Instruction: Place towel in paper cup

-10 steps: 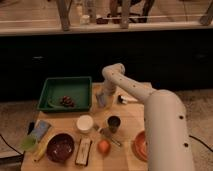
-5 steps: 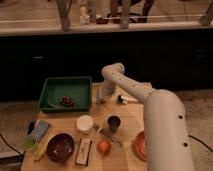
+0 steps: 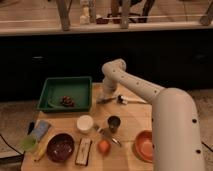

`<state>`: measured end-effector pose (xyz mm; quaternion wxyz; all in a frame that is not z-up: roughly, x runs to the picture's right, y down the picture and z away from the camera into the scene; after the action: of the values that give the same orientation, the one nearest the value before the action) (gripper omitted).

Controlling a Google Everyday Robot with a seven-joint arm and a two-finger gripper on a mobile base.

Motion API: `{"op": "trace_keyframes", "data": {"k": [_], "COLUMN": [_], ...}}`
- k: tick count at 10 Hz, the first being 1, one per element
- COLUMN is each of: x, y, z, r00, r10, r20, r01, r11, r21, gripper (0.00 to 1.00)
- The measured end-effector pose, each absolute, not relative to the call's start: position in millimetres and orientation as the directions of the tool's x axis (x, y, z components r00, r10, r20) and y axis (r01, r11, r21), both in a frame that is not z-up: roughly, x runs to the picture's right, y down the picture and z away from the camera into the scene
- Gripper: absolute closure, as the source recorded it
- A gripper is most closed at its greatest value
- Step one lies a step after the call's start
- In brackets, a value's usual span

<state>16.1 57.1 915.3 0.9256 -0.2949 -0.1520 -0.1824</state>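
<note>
Gripper [image 3: 103, 98] on your arm [image 3: 131, 86] sat low over the far edge of the wooden table [image 3: 134, 119], just right of the green tray [image 3: 64, 80]. It was closed, but you could not tell from this view whether it was carrying anything. The paper cup [image 3: 85, 123] stood upright near the middle of the table, nearer than the gripper, a little to its left and apart from it. The towel could not be picked out with certainty; a pale blue flat item [image 3: 40, 130] at the near left may have been it, lying well apart from the gripper and left of the cup.

A small brown object [image 3: 66, 101] lay in the tray. A white-tipped utensil [image 3: 127, 100] lay just right of the gripper. A dark cup [image 3: 114, 123] stood right of the paper cup, with an orange fruit [image 3: 103, 146] nearer, an orange bowl [image 3: 144, 146] at the near right and a dark bowl [image 3: 60, 147] at the near left.
</note>
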Motion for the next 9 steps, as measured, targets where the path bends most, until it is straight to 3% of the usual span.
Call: {"op": "trace_keyframes", "data": {"k": [9], "x": [-15.0], "y": [49.7], "z": [842.7], "r00": [0.772], "r10": [-0.435], "r20": [0.464], "r01": [0.619], "r11": [0.680], "r21": [-0.392], "gripper": [0.99]}}
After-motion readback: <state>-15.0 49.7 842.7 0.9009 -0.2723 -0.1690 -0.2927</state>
